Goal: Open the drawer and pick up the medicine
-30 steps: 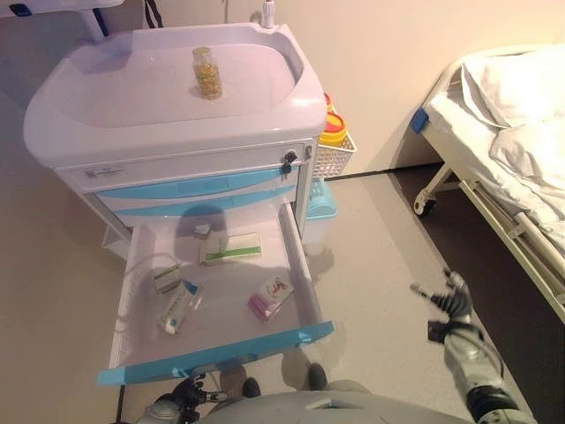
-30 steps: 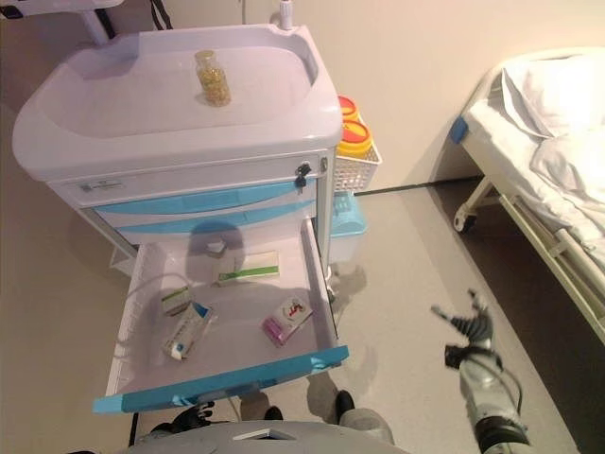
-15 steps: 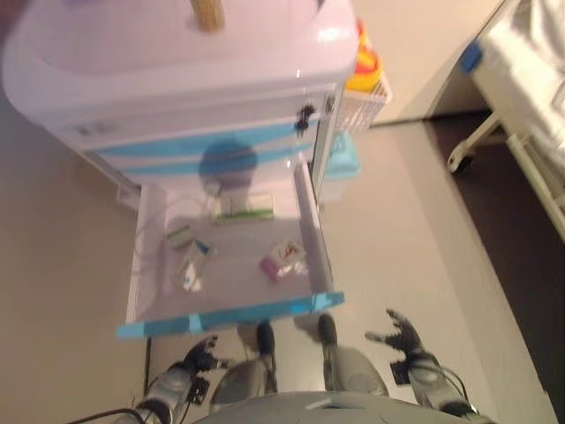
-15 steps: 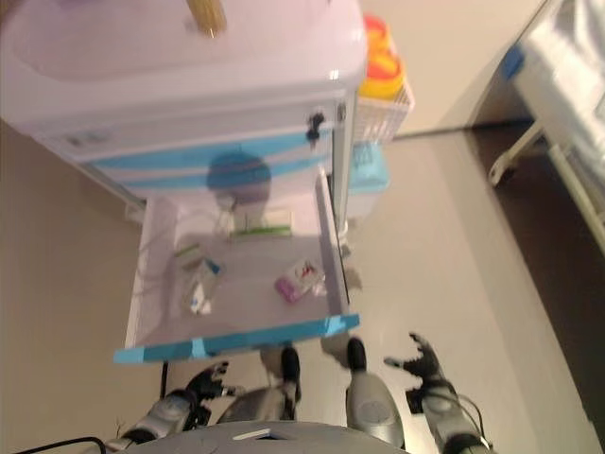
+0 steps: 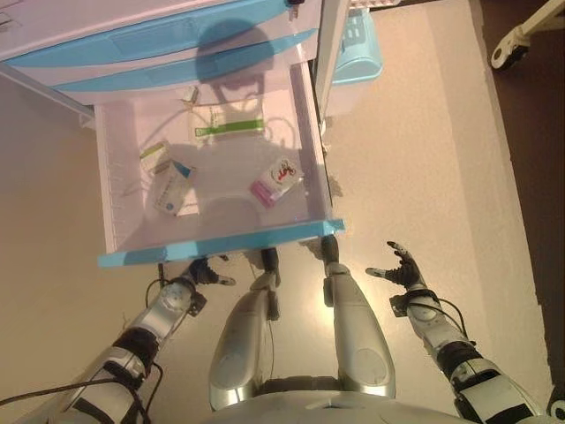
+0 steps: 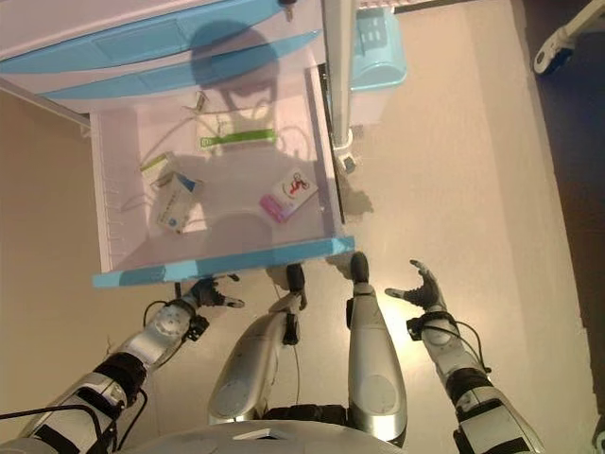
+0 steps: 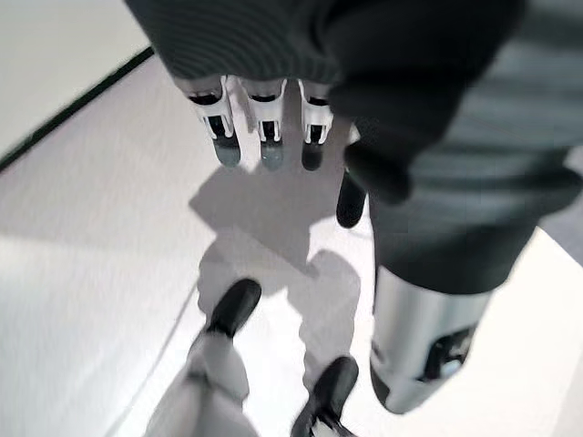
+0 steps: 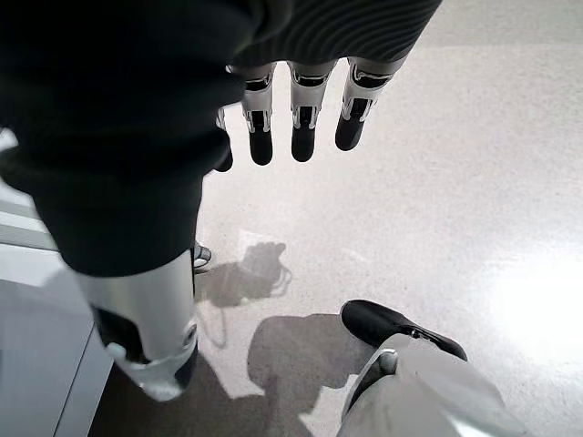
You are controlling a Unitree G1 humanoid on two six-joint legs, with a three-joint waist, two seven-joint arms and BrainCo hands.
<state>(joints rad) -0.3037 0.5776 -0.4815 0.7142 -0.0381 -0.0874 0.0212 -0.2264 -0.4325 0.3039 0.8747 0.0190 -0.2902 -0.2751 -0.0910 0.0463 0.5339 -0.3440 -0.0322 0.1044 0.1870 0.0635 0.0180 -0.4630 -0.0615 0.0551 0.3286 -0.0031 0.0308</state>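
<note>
The cart's bottom drawer [image 5: 216, 240] stands pulled out, with a blue front. Inside lie several medicine boxes: a white and green box [image 5: 228, 125], a small green box [image 5: 154, 152], a blue and white box [image 5: 174, 186] and a pink box [image 5: 275, 182]. My left hand [image 5: 201, 272] hangs open and empty just below the drawer's front edge, near its left half; its straight fingers [image 7: 262, 127] show over the floor. My right hand [image 5: 399, 265] is open and empty, low over the floor to the right of the drawer's front corner; its fingers [image 8: 296, 123] are straight.
Two shut blue-fronted drawers [image 5: 159, 44] sit above the open one. A light blue bin [image 5: 353, 44] stands on the floor at the cart's right side. A bed's castor wheel [image 5: 512, 49] shows at the far right. Pale floor lies to the right.
The camera has tipped down, so the cart top has left the picture. My right hand has come lower and nearer the drawer's corner. My left hand now shows below the drawer front.
</note>
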